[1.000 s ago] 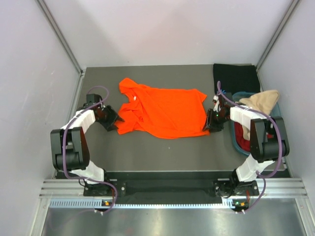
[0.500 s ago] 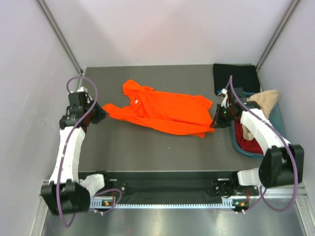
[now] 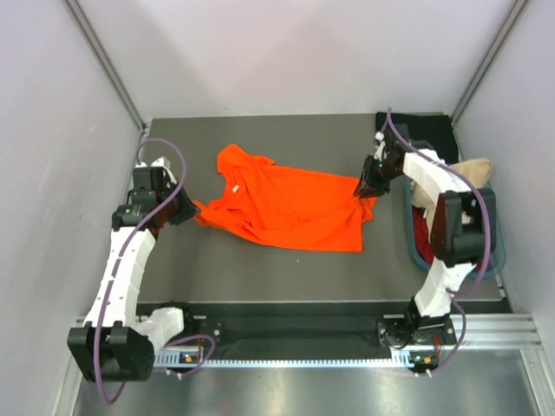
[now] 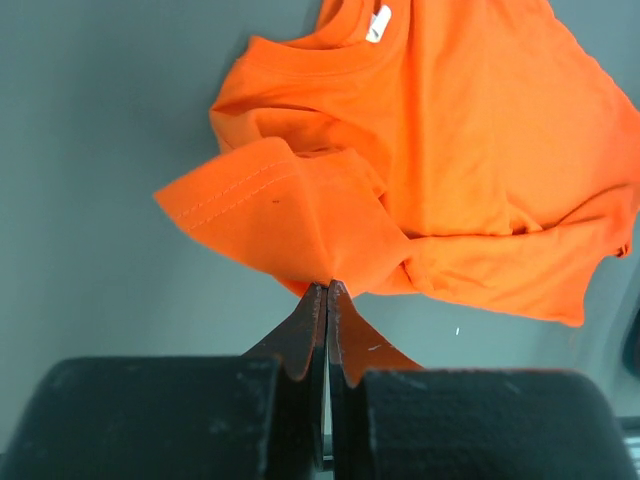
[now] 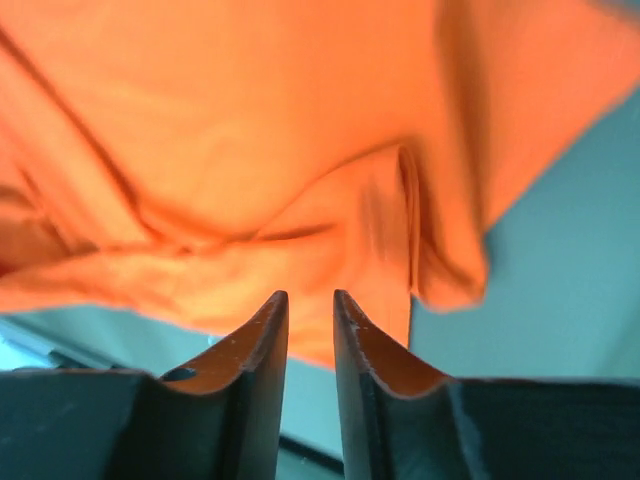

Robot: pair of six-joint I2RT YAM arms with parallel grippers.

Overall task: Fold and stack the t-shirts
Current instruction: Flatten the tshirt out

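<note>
While lying rumpled across mid-table: orange t-shirt (image 3: 290,208) | left sleeve pinched in left gripper (image 4: 327,290), jaws pressed tight together | right edge at right gripper (image 5: 310,296), jaws a sliver apart, cloth below the empty tips | further right: beige t-shirt (image 3: 470,172) draped over teal tub (image 3: 410,239), black t-shirt (image 3: 414,130) at the far corner

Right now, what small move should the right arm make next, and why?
Probably open the right gripper and lower it toward the edge of the orange t-shirt: its jaws stand slightly apart above the cloth, while the left gripper pinches a sleeve and the shirt lies rumpled.
</note>
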